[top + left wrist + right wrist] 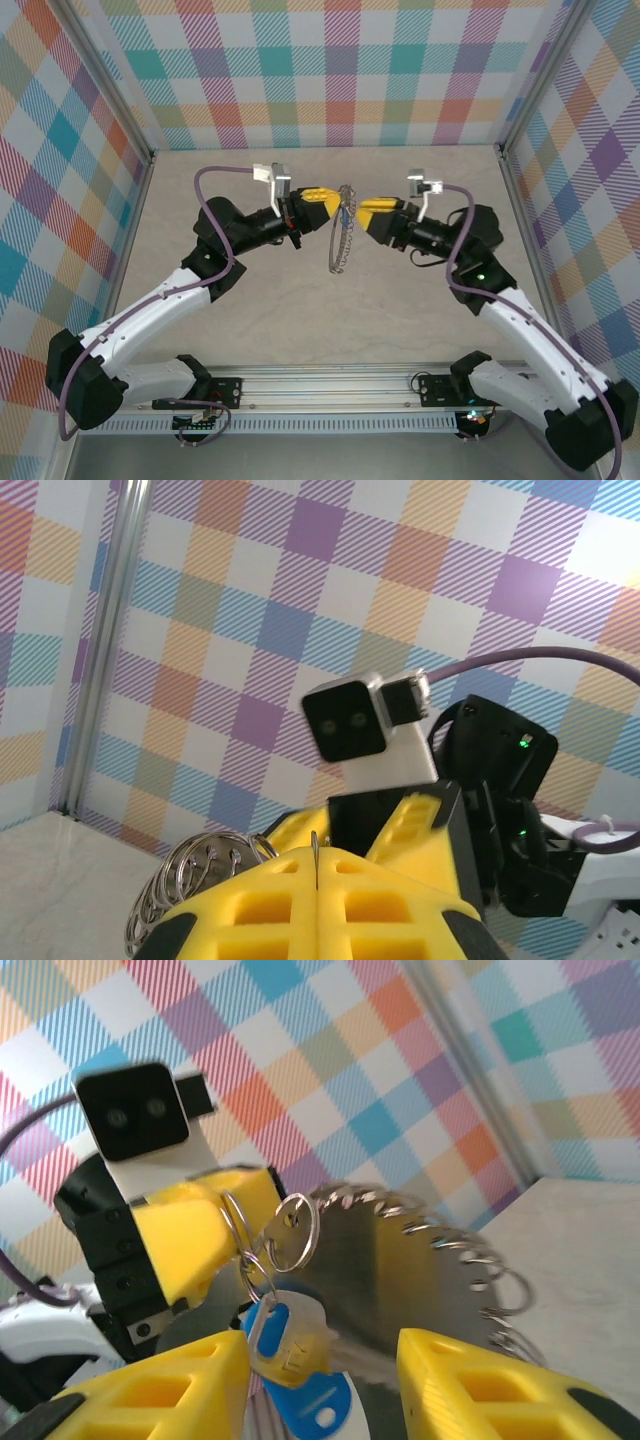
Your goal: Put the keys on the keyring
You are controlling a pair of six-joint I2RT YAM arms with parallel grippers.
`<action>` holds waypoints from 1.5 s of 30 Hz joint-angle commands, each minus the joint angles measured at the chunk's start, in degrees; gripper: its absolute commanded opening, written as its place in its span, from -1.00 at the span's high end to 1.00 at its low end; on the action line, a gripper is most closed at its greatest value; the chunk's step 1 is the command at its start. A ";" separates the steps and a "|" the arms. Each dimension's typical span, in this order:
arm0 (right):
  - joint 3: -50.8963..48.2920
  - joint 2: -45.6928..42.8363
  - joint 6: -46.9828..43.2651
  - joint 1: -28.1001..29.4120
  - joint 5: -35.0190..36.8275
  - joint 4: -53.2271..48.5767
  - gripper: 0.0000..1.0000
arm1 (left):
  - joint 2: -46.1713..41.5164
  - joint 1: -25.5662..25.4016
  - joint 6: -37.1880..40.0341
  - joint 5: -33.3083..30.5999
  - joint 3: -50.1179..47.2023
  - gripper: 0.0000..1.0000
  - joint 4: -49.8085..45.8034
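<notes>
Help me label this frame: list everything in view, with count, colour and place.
keyring: one, grey, held roughly upright over mid-table
tag: one, blue and white, hanging at the keyring
table: one, beige, below
walls: three, plaid, around the table
rail: one, silver, near edge
cables: two, purple, along the arms
arms: two, black and white, from the near edge
left tool: one, yellow, shut on the keyring
right tool: one, yellow, open, tag between its fingers
</notes>
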 commanded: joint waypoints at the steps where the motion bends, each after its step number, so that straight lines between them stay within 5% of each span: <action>1: 0.63 -4.33 -0.79 -2.73 1.86 -2.64 0.11 | -1.44 -0.72 1.05 -1.13 -0.42 1.00 5.08; 16: 1.82 6.35 13.57 -2.43 -4.19 21.69 0.17 | 0.58 -0.68 -2.72 -0.69 -0.21 1.00 8.80; 45: -1.62 10.16 14.20 4.04 -0.86 27.45 0.46 | 2.95 -0.70 -4.33 -1.36 1.24 1.00 11.00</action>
